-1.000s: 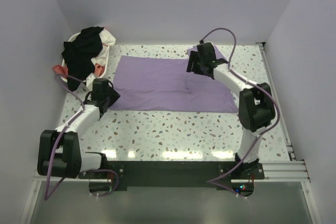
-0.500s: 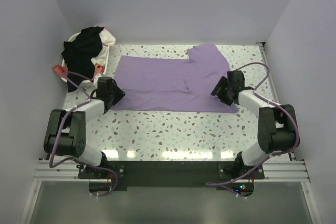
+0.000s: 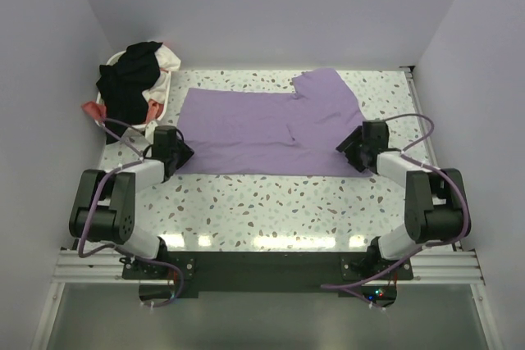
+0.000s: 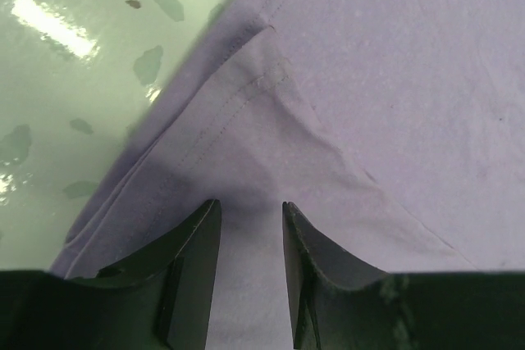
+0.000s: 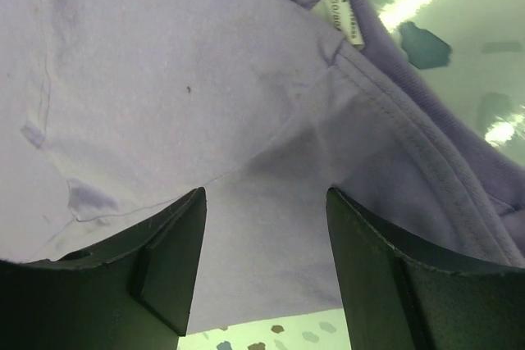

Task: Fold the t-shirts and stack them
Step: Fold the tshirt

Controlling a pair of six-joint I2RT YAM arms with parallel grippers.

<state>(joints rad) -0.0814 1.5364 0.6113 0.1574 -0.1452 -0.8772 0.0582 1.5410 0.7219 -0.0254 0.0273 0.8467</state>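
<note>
A purple t-shirt (image 3: 262,129) lies spread flat across the middle of the speckled table, one sleeve sticking out at the far right. My left gripper (image 3: 179,153) is low over its near left corner. In the left wrist view the gripper (image 4: 250,206) is open, jaws a little apart, with flat purple cloth (image 4: 369,79) and a hem between them. My right gripper (image 3: 354,147) is low over the shirt's near right edge. In the right wrist view it (image 5: 267,194) is wide open over the cloth, close to the collar and its white label (image 5: 340,6).
A white basket (image 3: 164,92) at the back left holds a heap of black, white and red garments (image 3: 131,75). Pale walls close in the table on the left, back and right. Bare speckled tabletop (image 3: 262,198) lies between the shirt and the arm bases.
My right arm swung from the far sleeve down to the shirt's near right edge, leaving the sleeve lying flat. My left gripper shifted slightly along the near left corner.
</note>
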